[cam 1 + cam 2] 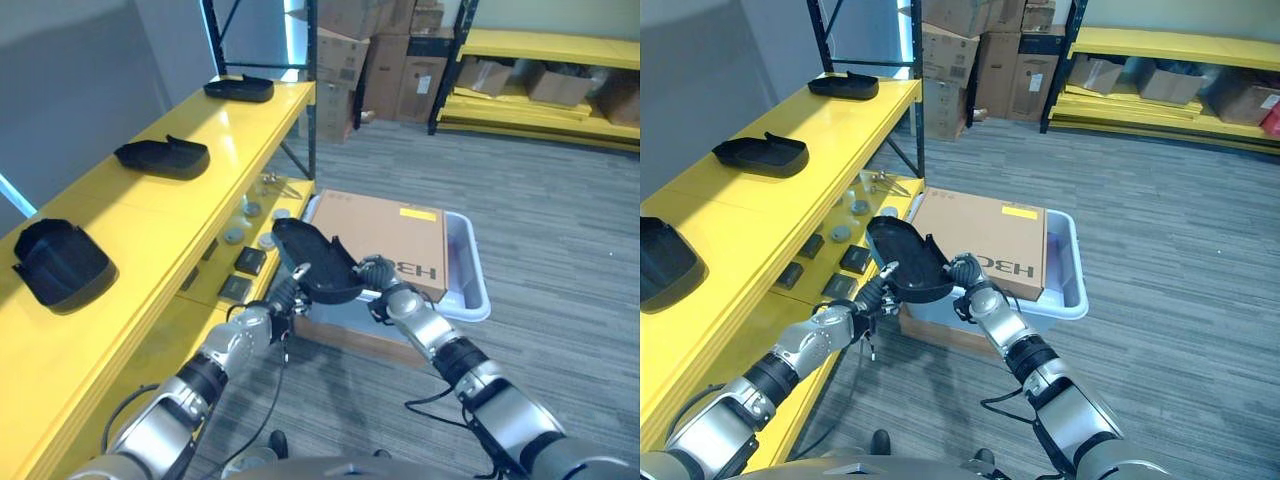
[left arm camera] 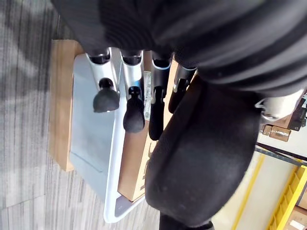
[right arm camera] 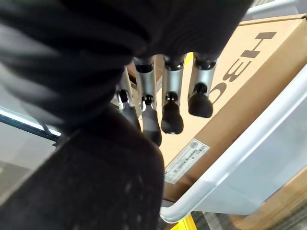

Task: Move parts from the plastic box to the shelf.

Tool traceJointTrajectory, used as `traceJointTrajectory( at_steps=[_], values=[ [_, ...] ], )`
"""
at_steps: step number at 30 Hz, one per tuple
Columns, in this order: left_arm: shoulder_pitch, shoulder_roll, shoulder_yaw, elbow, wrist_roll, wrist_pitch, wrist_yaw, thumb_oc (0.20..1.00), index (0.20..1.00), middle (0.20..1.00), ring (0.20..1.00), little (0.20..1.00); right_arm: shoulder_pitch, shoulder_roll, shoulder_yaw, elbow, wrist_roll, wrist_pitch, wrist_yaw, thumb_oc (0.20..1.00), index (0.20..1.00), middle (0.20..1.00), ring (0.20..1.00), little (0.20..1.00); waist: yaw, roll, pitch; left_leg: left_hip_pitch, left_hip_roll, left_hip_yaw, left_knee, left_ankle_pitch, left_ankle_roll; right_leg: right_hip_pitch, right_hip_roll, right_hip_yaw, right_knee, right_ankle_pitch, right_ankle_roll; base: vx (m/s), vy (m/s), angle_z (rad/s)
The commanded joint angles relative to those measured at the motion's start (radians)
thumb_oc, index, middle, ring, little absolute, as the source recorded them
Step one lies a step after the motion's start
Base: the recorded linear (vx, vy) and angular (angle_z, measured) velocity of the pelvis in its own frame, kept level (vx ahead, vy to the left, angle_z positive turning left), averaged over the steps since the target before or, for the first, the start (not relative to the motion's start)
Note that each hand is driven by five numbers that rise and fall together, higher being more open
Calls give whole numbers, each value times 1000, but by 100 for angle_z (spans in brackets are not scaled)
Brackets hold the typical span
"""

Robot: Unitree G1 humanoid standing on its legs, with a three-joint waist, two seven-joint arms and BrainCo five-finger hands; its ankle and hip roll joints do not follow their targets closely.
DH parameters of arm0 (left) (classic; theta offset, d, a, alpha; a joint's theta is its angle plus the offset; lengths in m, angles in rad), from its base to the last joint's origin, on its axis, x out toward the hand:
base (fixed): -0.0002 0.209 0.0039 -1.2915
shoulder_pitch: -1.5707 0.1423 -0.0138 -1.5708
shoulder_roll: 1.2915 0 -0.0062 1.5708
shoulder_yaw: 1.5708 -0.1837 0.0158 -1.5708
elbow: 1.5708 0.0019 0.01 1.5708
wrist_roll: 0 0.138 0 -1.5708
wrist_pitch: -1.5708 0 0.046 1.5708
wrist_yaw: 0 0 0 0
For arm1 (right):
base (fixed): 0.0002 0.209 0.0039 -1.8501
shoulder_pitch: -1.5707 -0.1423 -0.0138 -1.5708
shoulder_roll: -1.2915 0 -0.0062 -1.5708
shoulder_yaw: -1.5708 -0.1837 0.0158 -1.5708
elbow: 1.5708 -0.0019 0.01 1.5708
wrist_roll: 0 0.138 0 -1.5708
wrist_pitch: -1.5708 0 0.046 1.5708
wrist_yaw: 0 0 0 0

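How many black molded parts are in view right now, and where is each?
4. Three lie spaced along the yellow shelf top: near, middle, far. One is between both robot hands above the plastic box. Others may be hidden.

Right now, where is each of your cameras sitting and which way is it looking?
Left eye view: on the head, looking down at the black part held between left hand and right hand, yellow shelf on the left; both arms show.
Right eye view: beside it, the same scene.
Left wrist view: looks along its fingers at the part.
Right wrist view: looks past its fingers at the cardboard box.
Both wrist views share the plastic box.
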Motion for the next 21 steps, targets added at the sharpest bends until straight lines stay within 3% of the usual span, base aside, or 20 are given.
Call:
traceJointTrajectory(
  at_steps=[1,2,3,4,5,16,21],
  values=[
    [-84,-100,-44,-37,-32,-98,-88,200,200,200,200,200,-59,95,29,-31,36,-56,-7,200,200,200,200,200,39,-24,-33,-8,56,-19,29,-48,-18,-7,-96,-5,26,-25,99,0,0,0],
    [-80,-105,-54,-44,-37,-112,-78,200,200,200,200,200,-56,99,31,-28,58,-57,-24,200,200,200,200,200,39,-24,-33,-5,56,-18,28,-48,-18,-4,-97,-6,25,-25,99,0,0,0],
    [-80,-109,-58,-50,-44,-123,-68,200,200,200,200,200,-55,104,28,-26,71,-57,-36,420,420,420,420,420,38,-25,-33,-5,56,-18,28,-49,-19,-4,-97,-5,25,-26,99,0,0,0],
    [-80,-111,-61,-57,-52,-128,-57,200,200,200,200,200,-54,107,24,-24,78,-57,-44,944,944,944,944,944,37,-26,-33,-4,56,-18,29,-49,-19,-4,-97,-5,26,-26,99,0,0,0],
    [-80,-114,-62,-70,-60,-131,-38,200,200,200,200,200,-51,109,19,-25,85,-62,-57,1000,1000,1000,1000,1000,36,-27,-33,-2,57,-16,28,-49,-18,-3,-96,-4,27,-27,99,0,0,0],
    [-85,-112,-39,-58,-6,-172,-2,200,200,200,200,200,-57,115,-30,-10,170,-73,-137,1000,1000,1000,1000,1000,37,-32,-36,5,57,-17,32,-54,-17,1,-93,0,26,-27,95,0,0,0],
    [-71,-78,6,-100,45,-236,43,200,200,200,200,200,-26,84,-80,-55,206,-66,-187,1000,1000,1000,1000,1000,34,-33,-38,7,55,-17,28,-54,-17,-1,-91,7,22,-26,95,0,0,0]
  ],
)
